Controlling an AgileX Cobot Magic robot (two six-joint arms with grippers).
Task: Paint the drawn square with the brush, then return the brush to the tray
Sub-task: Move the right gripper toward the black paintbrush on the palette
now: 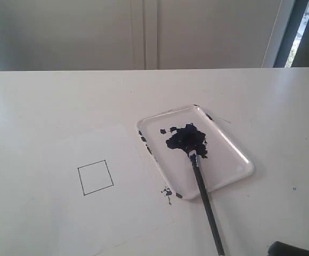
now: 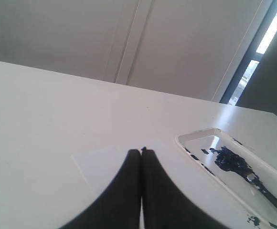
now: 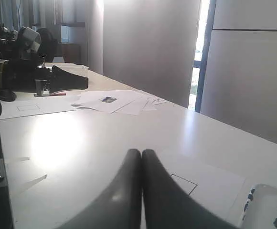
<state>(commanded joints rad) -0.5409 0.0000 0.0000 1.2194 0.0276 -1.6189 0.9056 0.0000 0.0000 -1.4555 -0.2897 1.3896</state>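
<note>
1. Exterior view: we note a white table [image 1: 48, 101] carrying a flat white paper sheet [image 1: 128, 160]. On the sheet sits the drawn square [image 1: 95, 177], a small thin black pen outline, slightly tilted, its inside bare white.
2. Exterior view: just right of the sheet lies the tray [image 1: 244, 160], shallow, rectangular, clear-white glossy plastic with rounded corners. A dark blue-black paint blob [image 1: 185, 137] sits in its middle. The brush [image 1: 205, 200], long and thin with a black handle, lies with its bristles in the blob. Its handle crosses the tray's near rim and runs out over the table. Dark paint specks [image 1: 168, 191] mark the sheet by the tray's near left corner. A black rounded part [image 1: 295, 249] shows in the lower right corner; we cannot tell what it is.
3. Left wrist view: the left gripper [image 2: 141, 152] has its two black fingers pressed together with nothing between them, above the table. The tray [image 2: 196, 139] lies well apart from it, with the brush [image 2: 270, 195] resting inside.
4. Right wrist view: the right gripper [image 3: 141, 153] is likewise closed on nothing. The drawn square [image 3: 184, 183] lies just beyond its tips, and a corner of the tray [image 3: 262, 202] is near that. Loose white papers [image 3: 110, 100] lie farther off.
</note>
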